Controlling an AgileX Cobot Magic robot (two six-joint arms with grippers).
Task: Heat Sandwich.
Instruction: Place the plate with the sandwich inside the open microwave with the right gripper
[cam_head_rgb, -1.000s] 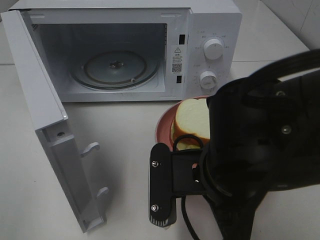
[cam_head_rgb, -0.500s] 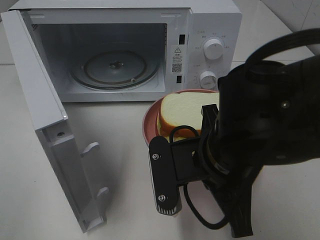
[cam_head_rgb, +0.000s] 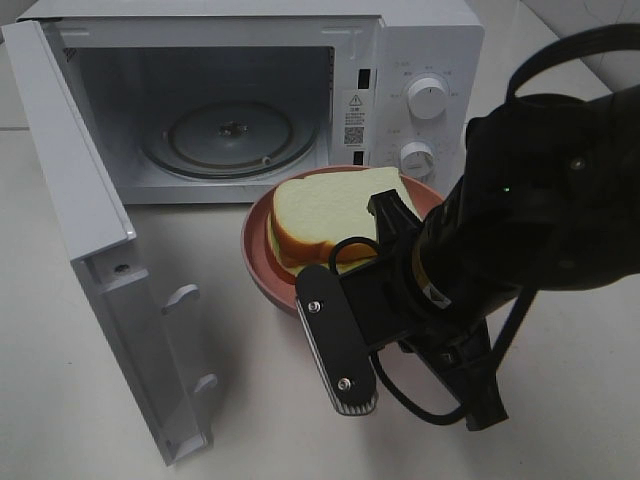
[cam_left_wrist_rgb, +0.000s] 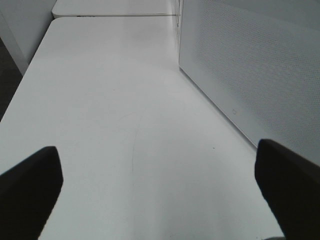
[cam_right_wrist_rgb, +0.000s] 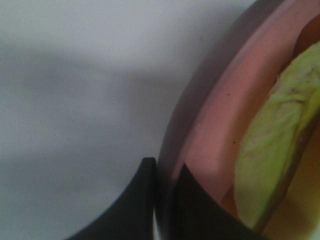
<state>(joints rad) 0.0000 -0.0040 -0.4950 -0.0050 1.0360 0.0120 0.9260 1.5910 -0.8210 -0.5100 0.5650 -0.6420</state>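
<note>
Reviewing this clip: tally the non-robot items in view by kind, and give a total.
Microwave: 1
Pink plate: 1
Sandwich: 1
Total: 3

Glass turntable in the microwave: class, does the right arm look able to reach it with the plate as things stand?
Probably yes. The door stands wide open, nothing lies between the pink plate and the turntable, and the right gripper is shut on the plate's rim. Arm clearance inside is uncertain.
</note>
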